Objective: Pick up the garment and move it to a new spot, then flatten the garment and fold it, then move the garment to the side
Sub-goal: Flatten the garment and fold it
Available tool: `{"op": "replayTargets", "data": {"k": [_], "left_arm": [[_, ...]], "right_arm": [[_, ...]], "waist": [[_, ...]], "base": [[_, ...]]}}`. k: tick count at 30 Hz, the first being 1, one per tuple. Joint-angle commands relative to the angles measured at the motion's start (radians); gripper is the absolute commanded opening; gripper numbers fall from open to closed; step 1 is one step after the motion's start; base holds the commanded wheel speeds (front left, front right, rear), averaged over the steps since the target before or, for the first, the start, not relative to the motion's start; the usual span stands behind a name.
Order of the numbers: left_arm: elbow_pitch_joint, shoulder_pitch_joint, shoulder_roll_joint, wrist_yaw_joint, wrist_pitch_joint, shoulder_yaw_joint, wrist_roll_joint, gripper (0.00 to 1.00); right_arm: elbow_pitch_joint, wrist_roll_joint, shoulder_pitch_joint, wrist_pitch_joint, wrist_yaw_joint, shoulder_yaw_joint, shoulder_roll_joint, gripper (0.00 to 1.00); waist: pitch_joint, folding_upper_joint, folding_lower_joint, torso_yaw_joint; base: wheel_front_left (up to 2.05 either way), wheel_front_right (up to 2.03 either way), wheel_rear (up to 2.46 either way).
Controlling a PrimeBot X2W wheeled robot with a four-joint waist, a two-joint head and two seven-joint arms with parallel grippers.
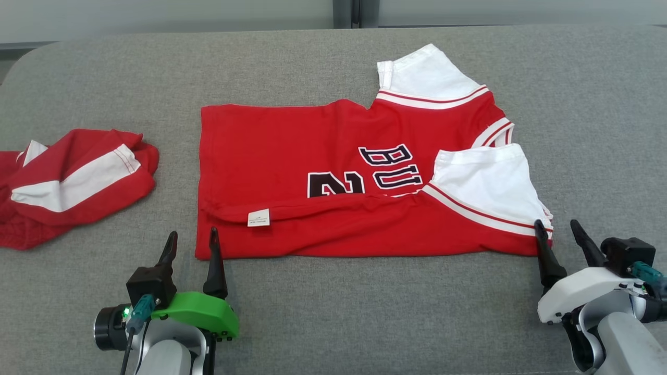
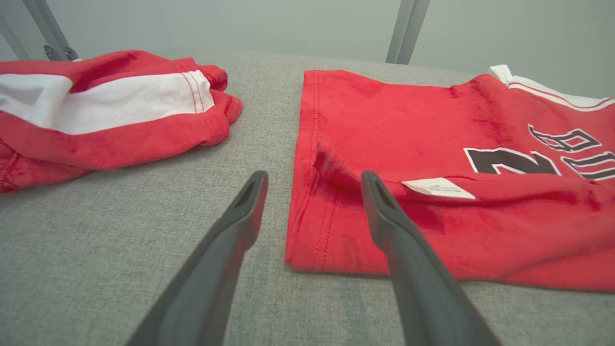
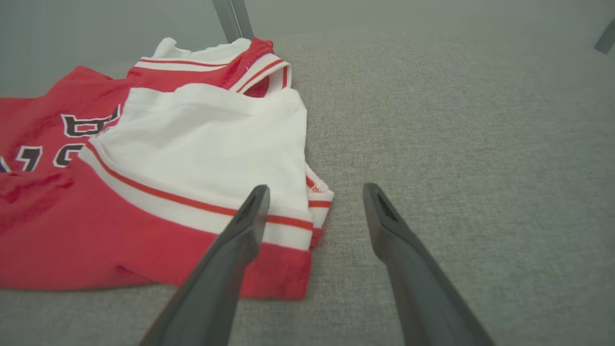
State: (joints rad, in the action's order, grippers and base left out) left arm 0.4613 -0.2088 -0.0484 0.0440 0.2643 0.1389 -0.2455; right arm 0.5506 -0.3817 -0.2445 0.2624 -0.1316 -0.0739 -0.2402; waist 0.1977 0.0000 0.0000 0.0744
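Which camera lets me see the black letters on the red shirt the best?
The head view: the black lettering sits near the middle of the red jersey, seen from above. The left wrist view shows it slanted and cut off at the right edge. The right wrist view catches part of it, beside the white sleeve.

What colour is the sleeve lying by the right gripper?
The sleeve is white, edged by a red stripe; clearest in the right wrist view.
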Motion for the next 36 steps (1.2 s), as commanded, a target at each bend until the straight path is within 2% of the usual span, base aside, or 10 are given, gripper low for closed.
{"op": "replayTargets", "data": {"k": [1, 11, 12, 13, 14, 15, 23, 34, 36], "left_arm": [[-0.003, 0.011, -0.004, -0.004, 0.0, 0.003, 0.005, 1.0], [0.001, -0.007, -0.004, -0.017, 0.0, 0.03, 0.008, 1.0], [0.0, -0.004, -0.004, -0.017, 0.0, 0.032, 0.006, 1.0], [0.001, -0.001, -0.004, -0.018, 0.0, 0.033, 0.004, 1.0], [0.004, 0.003, -0.004, -0.023, 0.0, 0.034, 0.002, 1.0], [0.009, 0.006, -0.004, -0.029, 0.0, 0.037, -0.004, 1.0], [0.047, -0.013, -0.004, -0.041, 0.0, 0.053, -0.046, 1.0], [0.159, -0.081, -0.004, -0.024, 0.0, 0.032, -0.064, 1.0], [0.175, -0.089, -0.004, -0.032, 0.0, 0.028, -0.07, 0.06]], "right_arm": [[0.011, -0.011, -0.001, 0.003, 0.002, -0.006, 0.0, 1.0], [0.215, -0.06, -0.062, -0.003, 0.002, -0.069, 0.015, 1.0], [0.222, -0.067, -0.067, -0.004, 0.001, -0.082, 0.013, 0.95], [0.227, -0.079, -0.069, -0.004, 0.001, -0.097, 0.012, 0.51], [0.229, -0.091, -0.071, -0.004, 0.001, -0.115, 0.013, 0.35], [0.227, -0.1, -0.073, -0.004, 0.001, -0.132, 0.009, 0.0], [0.159, -0.15, -0.078, 0.001, 0.002, -0.166, -0.045, 0.0], [0.116, -0.172, -0.105, 0.001, 0.002, -0.192, -0.06, 0.0], [0.11, -0.171, -0.11, 0.001, 0.002, -0.193, -0.062, 0.0]], "waist": [[0.003, 0.0, 0.0, 0.005], [0.011, 0.0, 0.0, 0.04], [0.011, 0.0, 0.0, 0.041], [0.01, 0.0, 0.0, 0.041], [0.01, 0.0, 0.0, 0.041], [0.009, 0.0, 0.0, 0.04], [0.016, 0.0, 0.0, 0.022], [0.047, 0.0, 0.0, -0.011], [0.054, 0.0, 0.0, -0.015]], "base": [[0.0, 0.0, 0.0], [0.0, 0.0, 0.0], [0.0, 0.0, 0.0], [0.0, 0.0, 0.0], [0.0, 0.0, 0.0], [0.0, 0.0, 0.0], [0.0, 0.0, 0.0], [0.0, 0.0, 0.0], [0.0, 0.0, 0.0]]}}
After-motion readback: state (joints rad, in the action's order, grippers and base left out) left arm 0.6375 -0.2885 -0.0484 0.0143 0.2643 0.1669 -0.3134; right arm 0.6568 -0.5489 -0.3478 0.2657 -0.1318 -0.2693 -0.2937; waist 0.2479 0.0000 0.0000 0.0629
